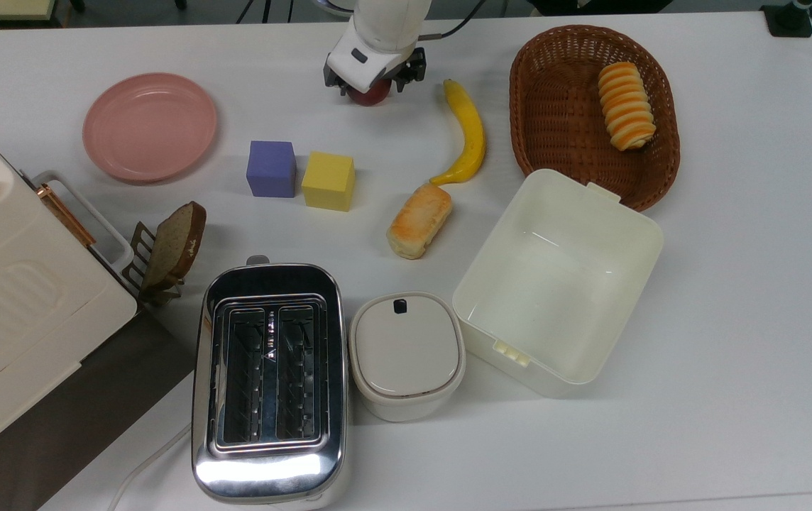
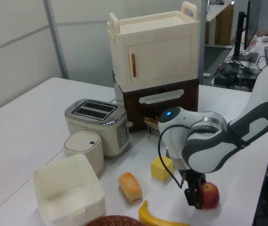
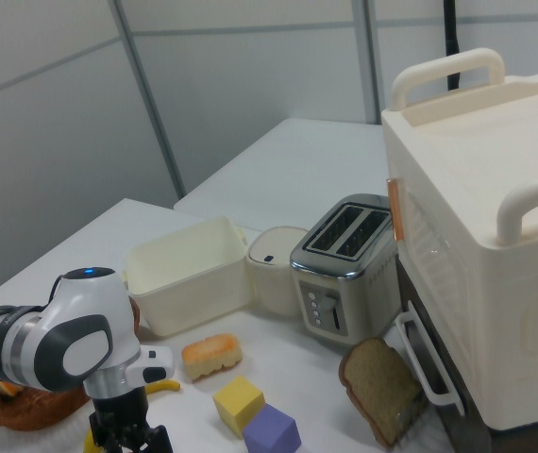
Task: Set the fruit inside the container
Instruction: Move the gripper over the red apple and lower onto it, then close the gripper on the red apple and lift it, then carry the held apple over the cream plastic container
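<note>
Two cubes: purple cube (image 1: 271, 168), yellow cube (image 1: 328, 181); one banana (image 1: 468, 135); one toaster (image 1: 269, 380).
</note>
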You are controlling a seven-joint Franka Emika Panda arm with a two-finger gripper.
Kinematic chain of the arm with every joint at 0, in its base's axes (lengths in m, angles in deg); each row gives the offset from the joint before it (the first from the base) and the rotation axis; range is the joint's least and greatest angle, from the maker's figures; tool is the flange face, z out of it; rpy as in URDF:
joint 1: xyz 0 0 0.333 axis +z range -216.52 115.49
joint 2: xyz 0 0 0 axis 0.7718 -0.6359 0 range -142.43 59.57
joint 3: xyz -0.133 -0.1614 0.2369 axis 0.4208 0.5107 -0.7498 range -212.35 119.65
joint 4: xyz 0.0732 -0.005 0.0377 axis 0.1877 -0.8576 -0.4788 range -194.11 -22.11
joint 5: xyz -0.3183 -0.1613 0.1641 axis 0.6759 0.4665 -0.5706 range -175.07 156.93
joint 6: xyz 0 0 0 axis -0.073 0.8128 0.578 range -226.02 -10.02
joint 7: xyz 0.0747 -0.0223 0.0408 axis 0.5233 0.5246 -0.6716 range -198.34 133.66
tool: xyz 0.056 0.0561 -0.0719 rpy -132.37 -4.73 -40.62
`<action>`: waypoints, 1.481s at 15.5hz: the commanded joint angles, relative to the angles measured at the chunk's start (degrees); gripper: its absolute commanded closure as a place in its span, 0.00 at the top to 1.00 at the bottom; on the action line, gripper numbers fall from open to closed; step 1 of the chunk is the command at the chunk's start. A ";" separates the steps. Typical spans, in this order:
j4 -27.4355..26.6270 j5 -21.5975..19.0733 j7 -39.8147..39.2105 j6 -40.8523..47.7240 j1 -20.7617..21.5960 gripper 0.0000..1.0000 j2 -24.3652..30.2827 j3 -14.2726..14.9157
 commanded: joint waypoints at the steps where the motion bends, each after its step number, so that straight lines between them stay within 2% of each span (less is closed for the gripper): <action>1: -1.23 1.09 0.09 -0.82 0.04 0.51 2.54 0.35; 3: -0.79 1.09 -2.10 1.10 -0.40 0.17 3.68 0.61; 4: 1.21 1.00 -2.11 3.46 -0.49 0.13 4.21 0.79; 7: 13.93 -0.57 -2.11 14.18 -0.40 0.13 3.60 2.89; 10: 28.52 -6.19 -0.89 20.60 -0.49 0.14 -0.78 2.98; 12: 35.39 -6.56 2.00 21.94 -0.23 0.14 -3.60 2.98; 15: 44.18 -6.47 8.50 19.49 0.91 0.16 -9.74 2.63; 18: 51.14 -4.63 16.41 14.41 4.59 0.20 -17.21 2.54; 21: 56.50 0.72 26.94 9.65 7.58 0.21 -24.24 2.54; 23: 60.37 2.84 32.66 8.32 10.31 0.23 -28.46 2.54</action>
